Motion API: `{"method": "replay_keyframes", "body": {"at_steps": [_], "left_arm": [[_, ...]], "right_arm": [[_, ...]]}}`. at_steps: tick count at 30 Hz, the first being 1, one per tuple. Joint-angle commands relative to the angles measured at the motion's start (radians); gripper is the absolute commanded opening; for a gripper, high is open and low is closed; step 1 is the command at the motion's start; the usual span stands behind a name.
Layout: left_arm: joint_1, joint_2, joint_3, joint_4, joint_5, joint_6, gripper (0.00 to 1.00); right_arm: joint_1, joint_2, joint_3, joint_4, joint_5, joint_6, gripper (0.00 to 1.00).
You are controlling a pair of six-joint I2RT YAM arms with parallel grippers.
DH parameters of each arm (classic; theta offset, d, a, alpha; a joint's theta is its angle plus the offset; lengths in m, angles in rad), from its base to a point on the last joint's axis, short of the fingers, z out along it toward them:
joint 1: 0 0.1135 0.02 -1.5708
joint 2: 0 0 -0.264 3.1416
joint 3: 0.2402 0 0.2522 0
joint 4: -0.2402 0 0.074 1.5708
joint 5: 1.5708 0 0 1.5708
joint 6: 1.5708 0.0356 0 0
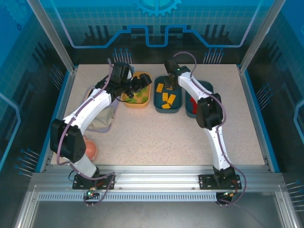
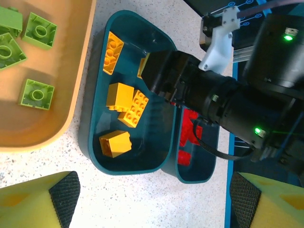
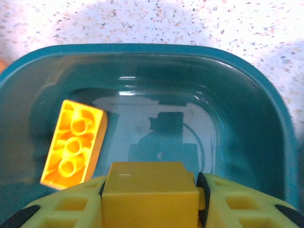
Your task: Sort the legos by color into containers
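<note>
**Depositing a yellow brick in the middle tub.** The jaws of the right arm (image 1: 192, 90) are narrowed onto a yellow brick (image 3: 149, 183), gripping it by two opposite sides. The brick hangs over the far end of the middle teal tub (image 3: 247, 80), near a loose yellow brick (image 3: 73, 145) on the tub floor. Several more yellow bricks (image 2: 118, 95) lie toward the tub's near end.

The jaws of the left arm (image 1: 95, 107) stand wide and hold nothing. They are above the yellow-orange tub (image 2: 66, 109) on the left, which contains green bricks (image 2: 36, 93). Red bricks (image 2: 190, 135) lie in the right teal tub (image 2: 209, 166). The three tubs stand side by side on the counter (image 1: 156, 137).

The step in hand appears to be the release. To do it well:
- Lower the held brick inside the rim, over the bare patch of floor and clear of the loose brick.
- Open the jaws fully.
- Rise straight up, so that neither pad drags the brick or catches the tub wall.
</note>
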Motion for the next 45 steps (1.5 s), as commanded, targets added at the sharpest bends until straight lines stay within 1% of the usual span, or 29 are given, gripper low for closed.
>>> {"method": "replay_keyframes", "body": {"at_steps": [1,5,10,13,17,19,20,22,23,25,26,27,30,31,33,34,35,37,38,39,40,42,43,44,45], "left_arm": [[0.007,0.031,0.045,0.015,0.028,0.034,0.86],[0.009,0.045,0.053,0.011,0.023,0.031,0.86],[0.012,0.046,0.077,-0.009,0.022,0.032,0.86],[0.012,0.027,0.091,-0.027,0.014,0.029,0.86],[0.012,-0.009,0.112,-0.1,-0.003,0.031,0.86],[0.012,-0.04,0.109,-0.136,-0.008,0.037,0.86],[0.012,-0.063,0.099,-0.15,-0.012,0.041,0.86],[0.012,-0.109,0.08,-0.191,-0.027,0.051,0.86],[0.013,-0.135,0.069,-0.215,-0.036,0.06,0.86],[0.015,-0.19,0.038,-0.258,-0.053,0.077,0.86],[0.017,-0.225,0.016,-0.275,-0.061,0.083,0.86],[0.02,-0.262,-0.013,-0.286,-0.065,0.086,0.87],[0.03,-0.364,-0.103,-0.321,-0.069,0.091,0.87],[0.033,-0.4,-0.131,-0.332,-0.071,0.092,0.87],[0.037,-0.464,-0.189,-0.35,-0.078,0.099,0.88],[0.04,-0.485,-0.211,-0.359,-0.08,0.101,0.89],[0.045,-0.502,-0.23,-0.366,-0.085,0.099,0.99],[0.061,-0.524,-0.249,-0.365,-0.081,0.095,0.99],[0.071,-0.525,-0.245,-0.37,-0.091,0.099,0.99],[0.073,-0.526,-0.239,-0.372,-0.112,0.119,0.99],[0.072,-0.53,-0.233,-0.372,-0.16,0.151,0.99],[0.072,-0.536,-0.224,-0.391,-0.319,0.188,0.99],[0.072,-0.534,-0.215,-0.419,-0.43,0.193,0.99],[0.073,-0.527,-0.212,-0.442,-0.571,0.182,0.99],[0.072,-0.519,-0.227,-0.447,-0.701,0.168,0.99]], "right_arm": [[-0.013,0.085,0.134,-0.096,-0.051,0.008,0.32],[-0.01,0.145,0.214,-0.134,-0.071,0.011,0.37],[-0.008,0.125,0.212,-0.14,-0.076,0.013,0.5],[-0.009,0.079,0.204,-0.145,-0.073,0.002,0.56],[-0.01,-0.04,0.159,-0.136,-0.077,-0.014,0.69],[-0.011,-0.115,0.121,-0.141,-0.071,-0.017,0.7],[-0.011,-0.173,0.082,-0.133,-0.065,-0.017,0.7],[-0.011,-0.297,-0.051,-0.087,-0.057,-0.021,0.7],[-0.012,-0.389,-0.13,-0.055,-0.048,-0.023,0.7],[-0.011,-0.537,-0.31,0.022,-0.031,-0.033,0.71],[-0.013,-0.638,-0.423,0.069,-0.023,-0.038,0.72],[-0.013,-0.721,-0.532,0.124,-0.018,-0.044,0.73],[-0.016,-0.972,-0.832,0.206,-0.021,-0.049,0.8],[-0.02,-1.042,-0.897,0.208,-0.025,-0.048,0.81],[-0.026,-1.164,-1.018,0.192,-0.035,-0.041,0.87],[-0.029,-1.206,-1.057,0.18,-0.041,-0.036,0.99],[-0.034,-1.251,-1.097,0.167,-0.041,-0.028,1.0],[-0.047,-1.324,-1.151,0.168,-0.031,-0.015,1.0],[-0.053,-1.354,-1.167,0.168,-0.001,-0.004,1.0],[-0.055,-1.372,-1.169,0.163,0.048,0.015,1.0],[-0.056,-1.382,-1.163,0.151,0.127,0.036,1.0],[-0.062,-1.369,-1.148,0.099,0.321,0.113,1.0],[-0.076,-1.348,-1.139,0.062,0.402,0.156,1.0],[-0.098,-1.333,-1.163,0.091,0.44,0.134,1.0],[-0.121,-1.337,-1.213,0.169,0.424,0.061,1.0]]}}
